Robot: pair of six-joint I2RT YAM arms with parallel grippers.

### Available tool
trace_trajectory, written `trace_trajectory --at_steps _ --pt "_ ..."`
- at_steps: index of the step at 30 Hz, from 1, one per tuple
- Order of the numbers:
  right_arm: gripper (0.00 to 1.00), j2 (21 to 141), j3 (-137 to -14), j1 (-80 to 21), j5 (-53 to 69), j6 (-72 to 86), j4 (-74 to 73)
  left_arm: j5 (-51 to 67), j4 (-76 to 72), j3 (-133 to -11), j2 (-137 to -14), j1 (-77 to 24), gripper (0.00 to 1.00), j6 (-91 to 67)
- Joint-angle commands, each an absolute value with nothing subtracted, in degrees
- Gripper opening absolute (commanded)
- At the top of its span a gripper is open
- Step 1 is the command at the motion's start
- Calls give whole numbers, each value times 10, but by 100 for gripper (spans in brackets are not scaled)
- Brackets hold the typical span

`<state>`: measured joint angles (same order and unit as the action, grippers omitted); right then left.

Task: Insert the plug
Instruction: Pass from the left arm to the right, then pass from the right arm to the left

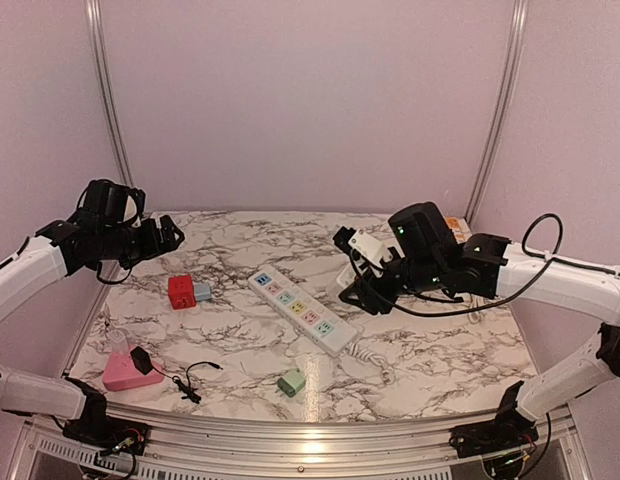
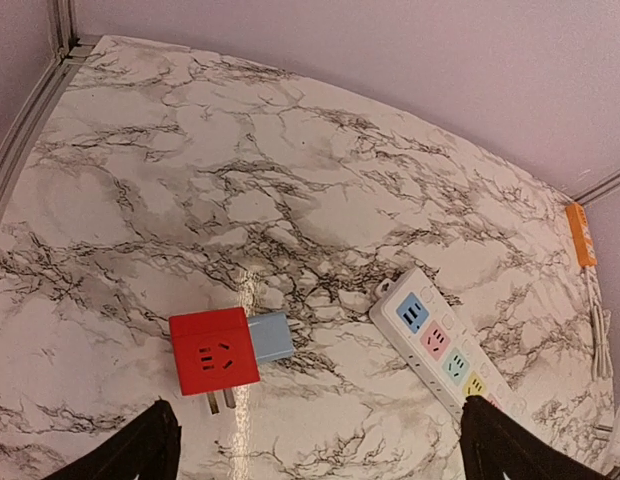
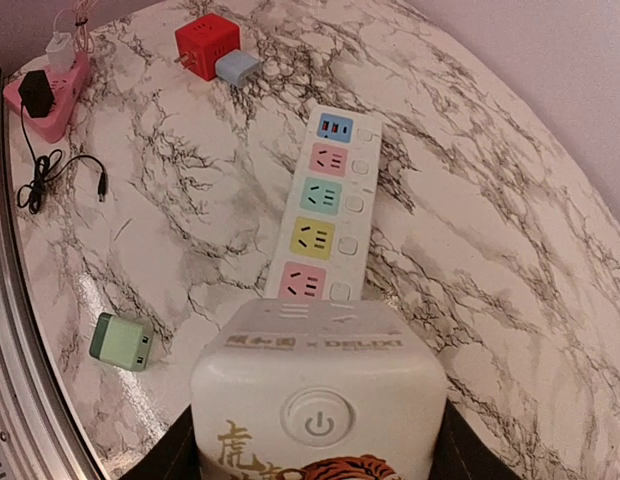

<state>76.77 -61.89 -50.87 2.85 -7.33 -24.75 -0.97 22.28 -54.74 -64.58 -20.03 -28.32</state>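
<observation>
The right fingers (image 3: pixel 168 460) pinch the white plug (image 1: pixel 369 249), middle right of the top view, near the power strip (image 1: pixel 291 309). The left fingers (image 2: pixel 155 445) are spread wide, far left.

I'm looking into a robot lab test cell: plain lilac walls (image 1: pixel 310 100), aluminium frame posts (image 1: pixel 107 90) in the far corners, a marble-patterned desk (image 1: pixel 440 350) edged by aluminium rail (image 1: pixel 310 440)

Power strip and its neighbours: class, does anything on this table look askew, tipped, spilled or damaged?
The power strip lies slantwise across the table, square to no edge. The red cube left of it lies with its pins sticking out sideways along the tabletop. Nothing looks spilled or broken.
</observation>
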Motion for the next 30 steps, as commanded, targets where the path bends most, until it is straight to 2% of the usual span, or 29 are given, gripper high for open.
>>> trace_trajectory --at_steps 1,10,17,22,27,30 --pt "11 732 -643 -502 3 -83 -269 57 282 -610 -677 -162 99 -279" --pt "11 727 -679 -502 3 -94 -300 59 343 -641 -673 -111 99 -267" --pt "10 745 -640 -498 -6 -117 -223 3 399 -629 -660 -70 99 -283" --pt "10 788 -648 -475 62 -127 -227 -51 454 -662 -697 -64 99 -315" --pt "10 809 -635 -421 134 -106 -186 -125 424 -639 -676 -61 99 -357" --pt "9 826 -637 -390 178 -88 -165 -158 433 -688 -707 -53 99 -345"
